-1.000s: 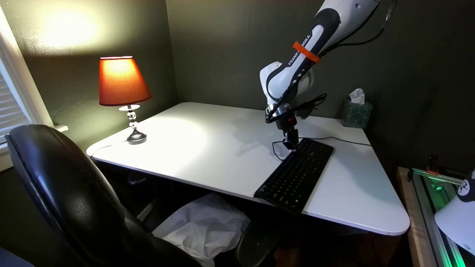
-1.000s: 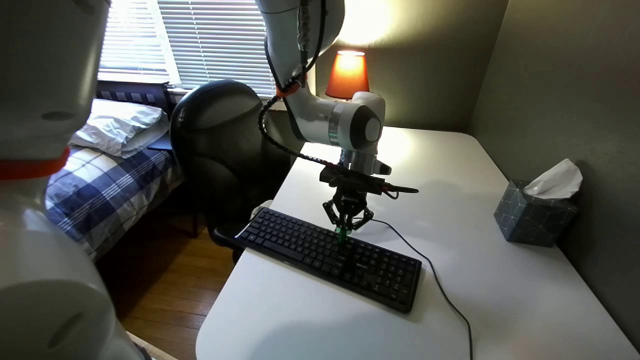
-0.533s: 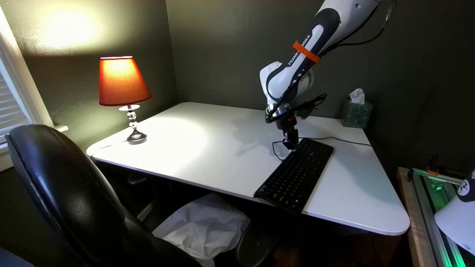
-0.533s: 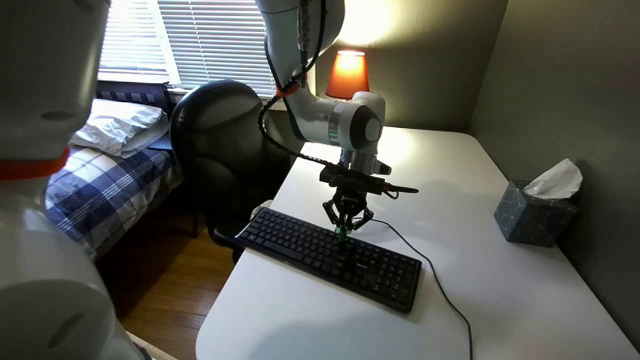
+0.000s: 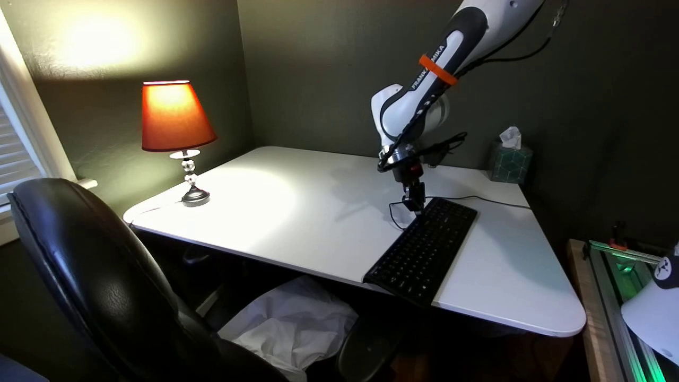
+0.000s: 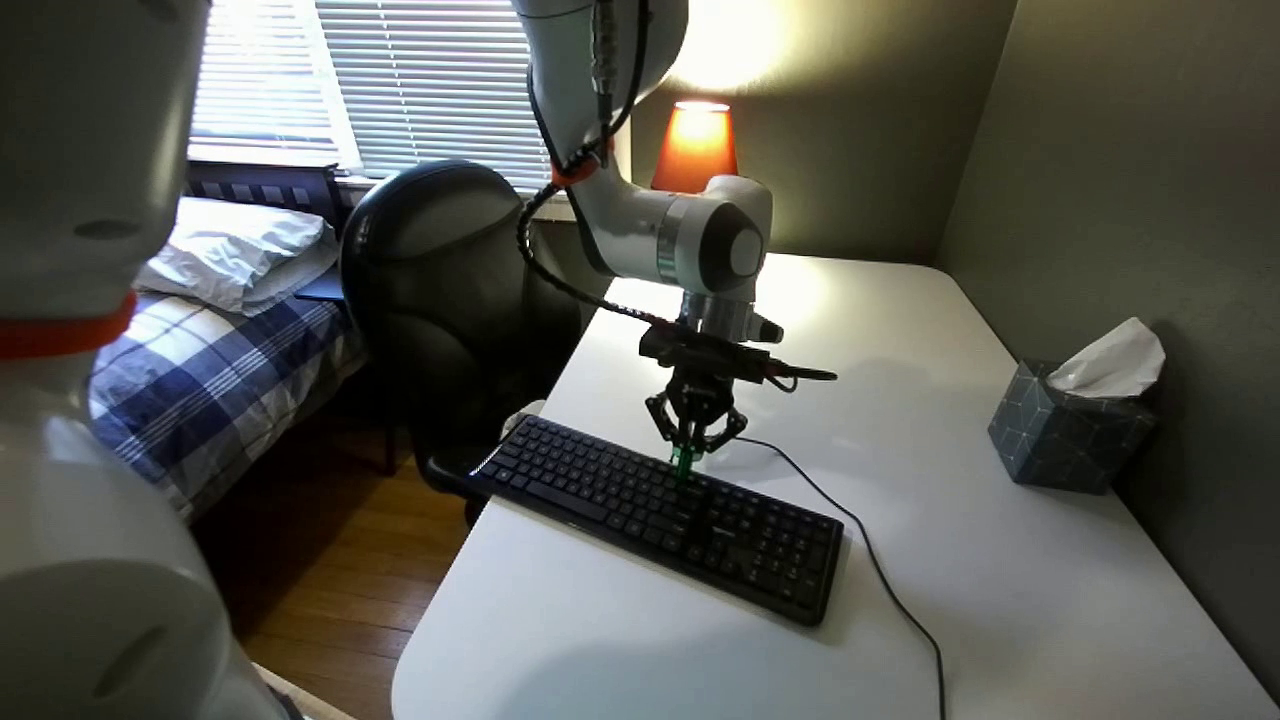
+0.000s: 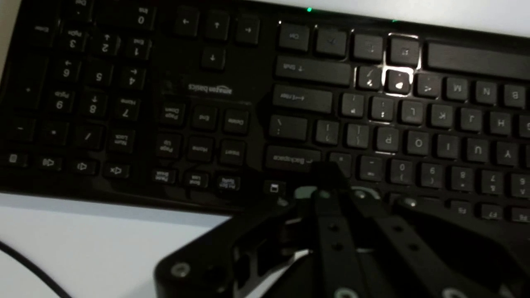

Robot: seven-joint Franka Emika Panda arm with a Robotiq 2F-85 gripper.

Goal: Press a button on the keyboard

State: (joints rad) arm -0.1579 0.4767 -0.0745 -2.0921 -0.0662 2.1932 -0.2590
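The long black keyboard [image 5: 424, 257] lies on the white desk, also in an exterior view [image 6: 650, 530], with its thin black cable [image 6: 880, 560] running off the far side. My gripper [image 6: 684, 465] points down over the far middle edge of the keyboard; it also shows in an exterior view [image 5: 418, 210]. Its fingers are together and hold nothing visible. In the wrist view the keyboard [image 7: 232, 93] fills the top, and the dark fingertips [image 7: 328, 174] overlap the right end of the Backspace key [image 7: 292, 158]. I cannot tell whether the tips touch a key.
A lamp with an orange shade [image 5: 177, 119] stands at the desk's far end. A tissue box [image 6: 1075, 430] sits by the wall. A black office chair [image 6: 450, 320] stands beside the desk. One keyboard end reaches the desk's edge [image 5: 371, 286].
My arm and gripper have risen slightly from the keyboard in the last half second; before that they were still. The fingers stay together and the keyboard has not moved.
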